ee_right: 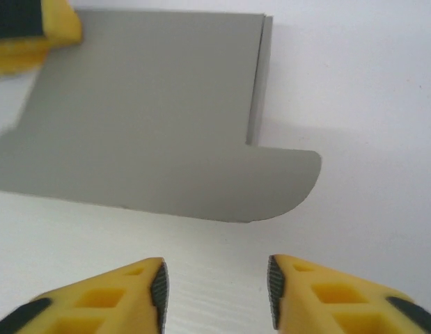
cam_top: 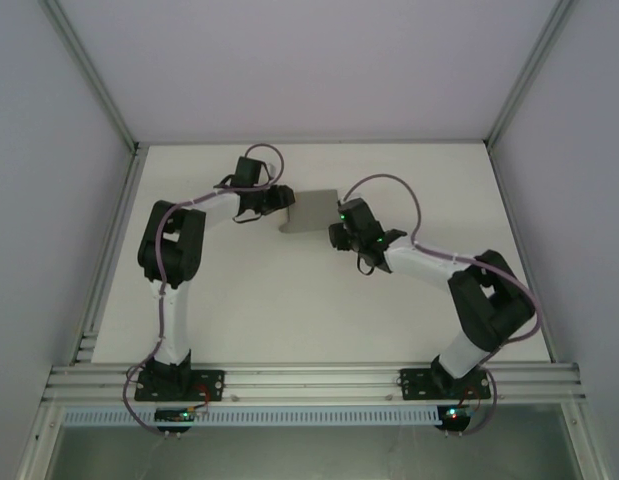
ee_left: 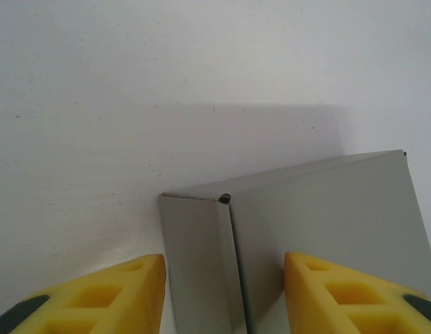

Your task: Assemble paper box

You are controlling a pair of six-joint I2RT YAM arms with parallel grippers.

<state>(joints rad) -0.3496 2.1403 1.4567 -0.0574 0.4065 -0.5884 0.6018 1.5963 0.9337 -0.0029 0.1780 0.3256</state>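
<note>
- I see the left gripper with fingers spread, straddling the paper box at its folded wall
- Right gripper fingers apart over the table, box just ahead

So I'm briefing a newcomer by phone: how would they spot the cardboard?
On the white table, look toward the far side, between the left gripper and right gripper. The paper box is a grey cardboard sheet, partly folded, with one rounded flap; its neighbours are black grippers with yellow fingers.

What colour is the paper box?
The paper box is plain grey; the right wrist view shows it best.
</note>
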